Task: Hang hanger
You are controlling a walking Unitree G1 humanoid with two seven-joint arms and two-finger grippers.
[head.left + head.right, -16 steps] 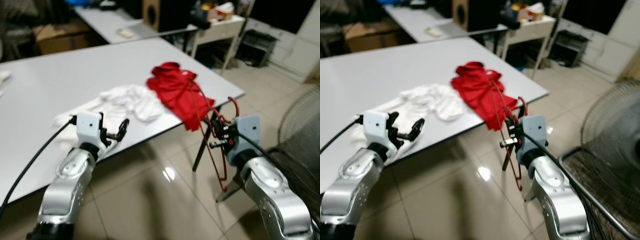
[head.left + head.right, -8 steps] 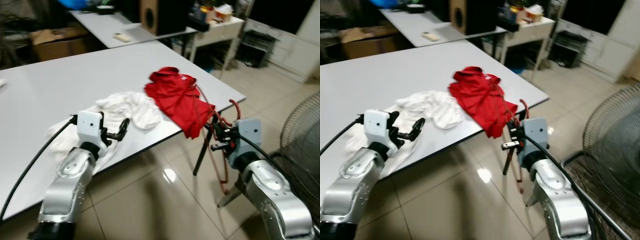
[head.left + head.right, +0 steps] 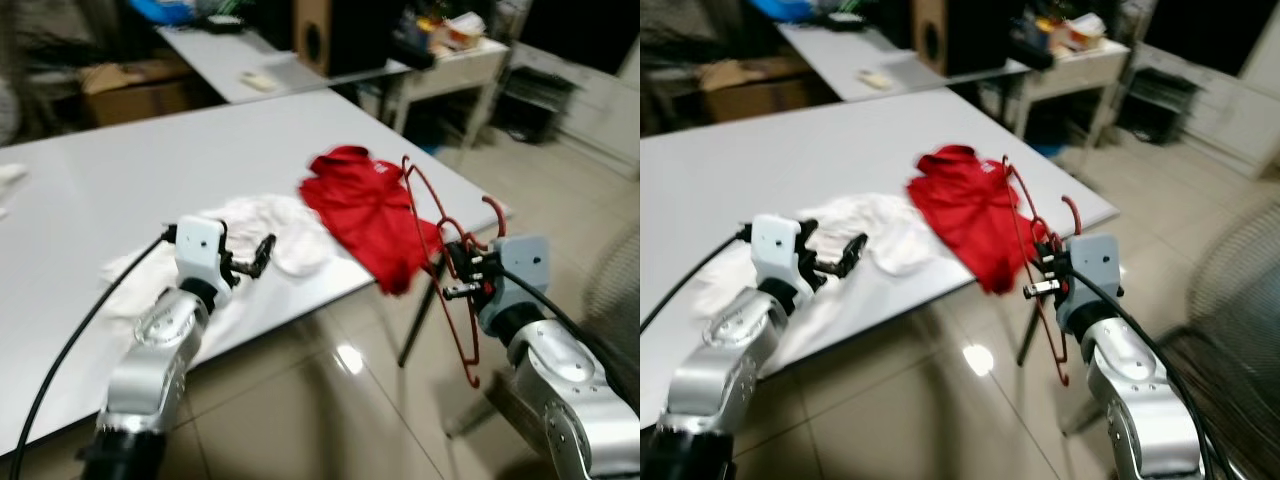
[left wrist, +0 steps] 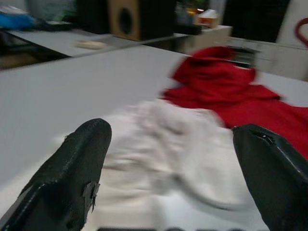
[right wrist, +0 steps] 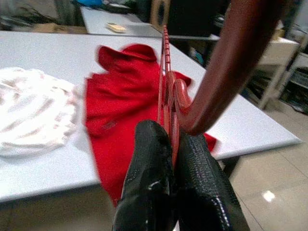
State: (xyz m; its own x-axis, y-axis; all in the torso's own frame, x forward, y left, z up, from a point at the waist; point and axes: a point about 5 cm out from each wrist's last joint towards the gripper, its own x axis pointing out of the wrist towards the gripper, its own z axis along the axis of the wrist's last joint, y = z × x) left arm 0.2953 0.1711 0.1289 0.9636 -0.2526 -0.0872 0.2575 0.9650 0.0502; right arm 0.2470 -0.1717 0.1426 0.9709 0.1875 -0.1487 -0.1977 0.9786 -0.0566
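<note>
While the right hand (image 3: 462, 272) stays out off the near right corner of the desk (image 3: 90, 190), over the tiled floor (image 3: 320, 420), its two black fingers (image 5: 154, 178) are pressed together on the neck of the red hanger (image 3: 445, 270), just below the hook. The hanger sits upright in that grip, its hook curling up beside the wrist and its wire frame reaching both above the hand toward the desk corner and down toward the floor. The left hand (image 3: 250, 262) hovers low over the near edge of the desk with its fingers spread apart and nothing between them, right above a heap of white cloth (image 3: 265, 215). Just beyond the white cloth, at the near right corner, a red shirt (image 3: 370, 205) lies with one end drooping over the edge, close to the hanger's upper frame. Farther back stand a second desk (image 3: 215, 55), a brown speaker (image 3: 320, 35) and a small white side table (image 3: 455, 65). No rail or hook to hang on can be made out, so the robot likely has to carry the hanger elsewhere. The main risk is the wire frame snagging the drooping red shirt and dragging it off, or the long lower end knocking the desk leg (image 3: 415, 320) and twisting the hanger in the narrow pinch at its neck.
</note>
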